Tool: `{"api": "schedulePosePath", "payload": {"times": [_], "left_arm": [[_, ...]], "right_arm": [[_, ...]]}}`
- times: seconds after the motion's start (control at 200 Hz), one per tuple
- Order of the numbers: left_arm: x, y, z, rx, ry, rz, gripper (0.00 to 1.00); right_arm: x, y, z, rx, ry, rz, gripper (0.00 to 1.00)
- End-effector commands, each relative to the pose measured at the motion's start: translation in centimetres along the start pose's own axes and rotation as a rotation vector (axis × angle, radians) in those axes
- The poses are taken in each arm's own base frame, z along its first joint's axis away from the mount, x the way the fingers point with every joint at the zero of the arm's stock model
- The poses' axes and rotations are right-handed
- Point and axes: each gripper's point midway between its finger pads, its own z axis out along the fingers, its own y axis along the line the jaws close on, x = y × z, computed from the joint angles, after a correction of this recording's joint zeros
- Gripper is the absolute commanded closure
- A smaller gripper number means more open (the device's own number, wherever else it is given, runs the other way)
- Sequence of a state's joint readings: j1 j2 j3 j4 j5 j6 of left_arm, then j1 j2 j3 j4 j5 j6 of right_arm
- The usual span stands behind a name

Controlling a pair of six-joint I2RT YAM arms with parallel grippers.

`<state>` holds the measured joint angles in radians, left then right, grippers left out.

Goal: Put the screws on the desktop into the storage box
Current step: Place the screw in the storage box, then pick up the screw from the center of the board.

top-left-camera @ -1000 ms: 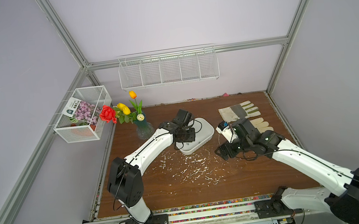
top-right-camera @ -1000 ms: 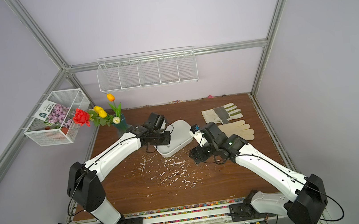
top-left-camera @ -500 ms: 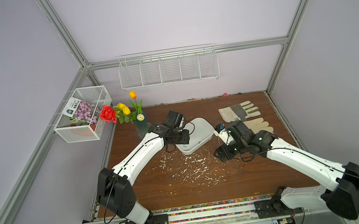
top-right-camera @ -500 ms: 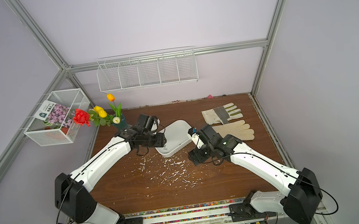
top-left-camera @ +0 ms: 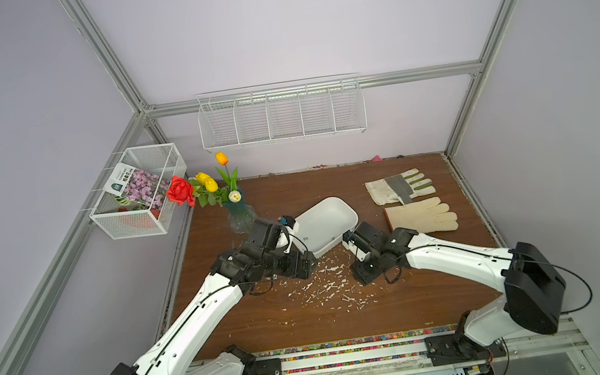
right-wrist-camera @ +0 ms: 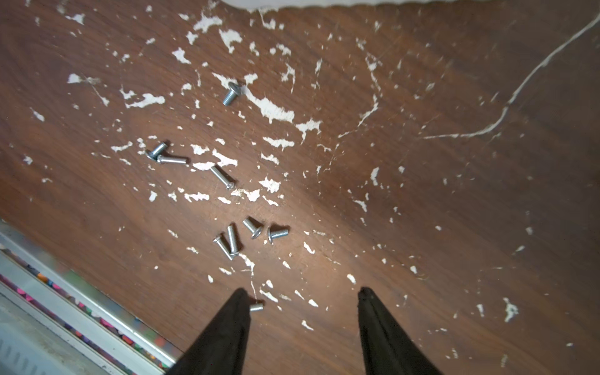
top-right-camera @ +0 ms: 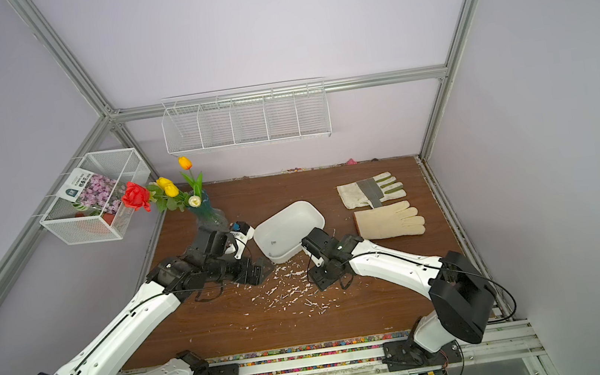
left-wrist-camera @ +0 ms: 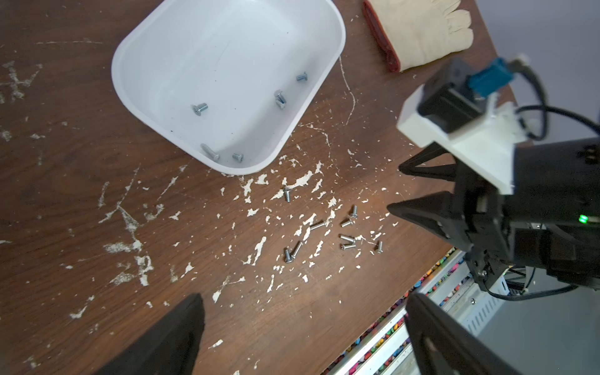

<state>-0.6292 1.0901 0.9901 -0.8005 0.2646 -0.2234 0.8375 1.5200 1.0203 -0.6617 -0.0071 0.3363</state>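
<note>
Right wrist view: right gripper (right-wrist-camera: 302, 298) is sitting open, lower centre, one screw (right-wrist-camera: 256, 306) seemingly touching a finger; other screws (right-wrist-camera: 231, 238) are lying mid-frame on desktop (right-wrist-camera: 422, 211). Left wrist view: left gripper (left-wrist-camera: 303, 297) is gaping wide, storage box (left-wrist-camera: 211, 48) upper centre.

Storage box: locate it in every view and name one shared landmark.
In a top view: storage box centre, left of the gloves.
In a top view: box likewise.
Left wrist: whole box, screws inside.
Right wrist: only a white rim sliver at the frame edge.
Landmark: white flecks beside the box.
</note>
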Motion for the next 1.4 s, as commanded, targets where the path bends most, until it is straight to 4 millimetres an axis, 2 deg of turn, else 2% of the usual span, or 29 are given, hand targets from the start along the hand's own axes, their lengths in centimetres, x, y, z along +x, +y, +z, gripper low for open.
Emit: {"api": "schedulePosePath", "payload": {"times": [0.0, 0.27, 0.575, 1.035, 1.395], "left_arm": [[0.2, -1.2, 0.0, 0.082, -0.044, 0.033, 0.0], [1.3, -1.2, 0.8, 0.119, -0.055, 0.044, 0.0], [1.4, -1.6, 1.0, 0.144, -0.05, 0.048, 0.02], [1.6, -1.6, 1.3, 0.151, -0.04, 0.046, 0.04], [1.6, -1.7, 1.2, 0.159, -0.042, 0.05, 0.06]], "right_arm": [[0.4, 0.3, 1.6, 0.016, 0.022, 0.022, 0.47], [1.5, 1.2, 4.5, 0.032, 0.099, 0.007, 0.51], [1.8, 1.1, 6.0, 0.054, 0.134, -0.002, 0.54], [1.2, 1.2, 6.4, 0.078, 0.139, -0.028, 0.58], [1.6, 1.4, 6.9, 0.086, 0.156, -0.041, 0.63]]}}
